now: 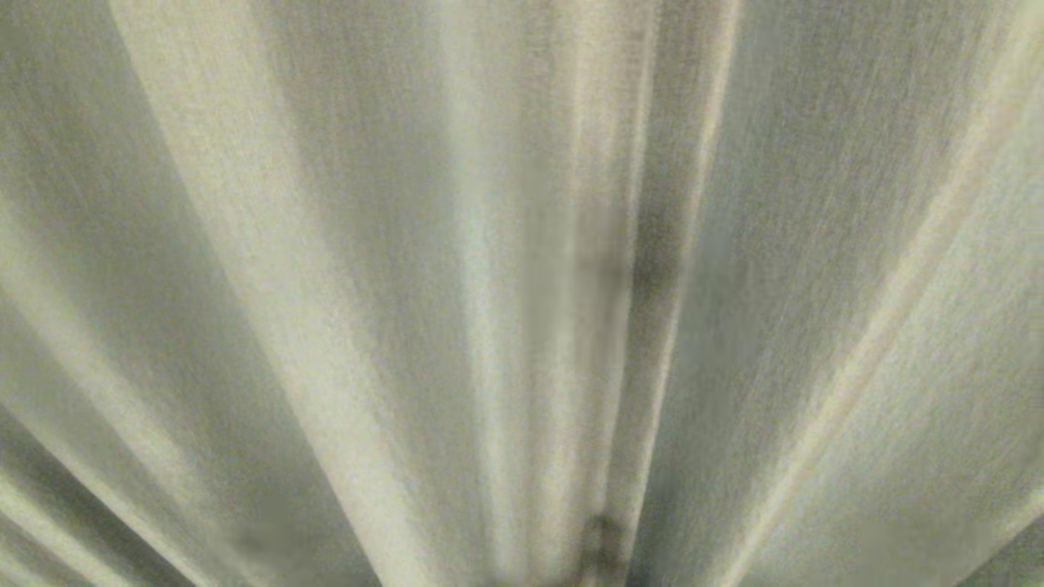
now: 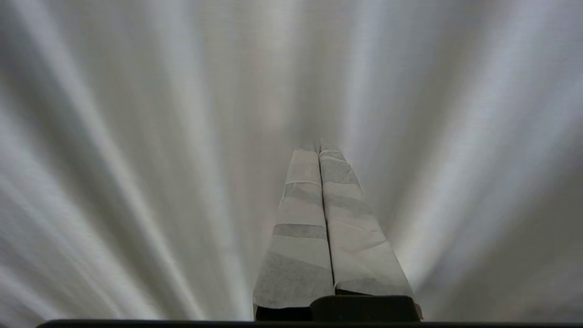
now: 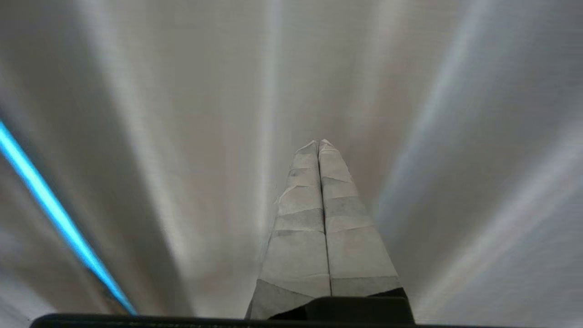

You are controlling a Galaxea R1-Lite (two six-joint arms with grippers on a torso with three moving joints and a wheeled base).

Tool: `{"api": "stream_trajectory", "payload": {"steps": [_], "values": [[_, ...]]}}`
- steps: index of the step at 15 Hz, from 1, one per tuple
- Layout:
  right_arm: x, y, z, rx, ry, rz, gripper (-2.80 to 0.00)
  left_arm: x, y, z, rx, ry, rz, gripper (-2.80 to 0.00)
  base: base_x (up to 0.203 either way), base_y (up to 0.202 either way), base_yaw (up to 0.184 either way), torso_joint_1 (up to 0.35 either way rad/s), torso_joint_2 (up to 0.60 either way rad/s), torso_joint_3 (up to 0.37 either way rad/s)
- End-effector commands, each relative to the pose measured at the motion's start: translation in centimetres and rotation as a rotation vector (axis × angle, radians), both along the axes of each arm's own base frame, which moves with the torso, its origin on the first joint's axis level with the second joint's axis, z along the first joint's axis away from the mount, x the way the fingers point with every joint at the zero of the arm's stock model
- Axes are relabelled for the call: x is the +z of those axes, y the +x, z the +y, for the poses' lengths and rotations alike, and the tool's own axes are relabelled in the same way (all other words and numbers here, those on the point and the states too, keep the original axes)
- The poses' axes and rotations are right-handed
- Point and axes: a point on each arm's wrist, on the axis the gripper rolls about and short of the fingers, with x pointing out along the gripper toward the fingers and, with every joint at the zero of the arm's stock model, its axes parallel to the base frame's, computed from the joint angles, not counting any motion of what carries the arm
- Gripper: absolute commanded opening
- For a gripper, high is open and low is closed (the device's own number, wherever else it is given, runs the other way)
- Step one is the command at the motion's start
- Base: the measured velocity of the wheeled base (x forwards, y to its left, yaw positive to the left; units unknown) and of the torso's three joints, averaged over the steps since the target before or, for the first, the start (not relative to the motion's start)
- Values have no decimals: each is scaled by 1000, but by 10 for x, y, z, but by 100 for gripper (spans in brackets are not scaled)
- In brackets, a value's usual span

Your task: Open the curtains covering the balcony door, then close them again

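Curtains [image 1: 342,269] hang very close to the head camera and fill that whole picture with soft, pale cloth. The folds fan out from the bottom middle, and one darker fold runs down just right of the middle. No arm shows in that view, and the balcony door is hidden behind the cloth. On the left arm, the left gripper [image 2: 319,150] has its two paper-wrapped fingers [image 2: 300,228] pressed flat together with nothing between them. Its tips point right at the pale cloth, but I cannot tell if they touch it. On the right arm, the right gripper [image 3: 319,143] is pressed together the same way, holding nothing, facing more pale folds. A thin bright blue stripe [image 3: 50,205] slants down at one edge of that picture.
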Motion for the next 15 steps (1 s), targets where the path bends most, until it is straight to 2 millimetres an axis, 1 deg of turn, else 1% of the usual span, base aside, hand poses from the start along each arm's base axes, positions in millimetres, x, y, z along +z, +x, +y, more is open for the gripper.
{"api": "stream_trajectory", "payload": {"steps": [1,3,15], "values": [[0,0,0,0,-1,0,-280,0,0,0,1,-1,1,-280,0,-185,1,-1,6,4],[0,0,0,0,-1,0,-280,0,0,0,1,-4,-1,-280,0,-131,-1,6,5,4],[0,0,0,0,-1,0,-280,0,0,0,2,-5,-2,-280,0,0,0,0,0,0]]}}
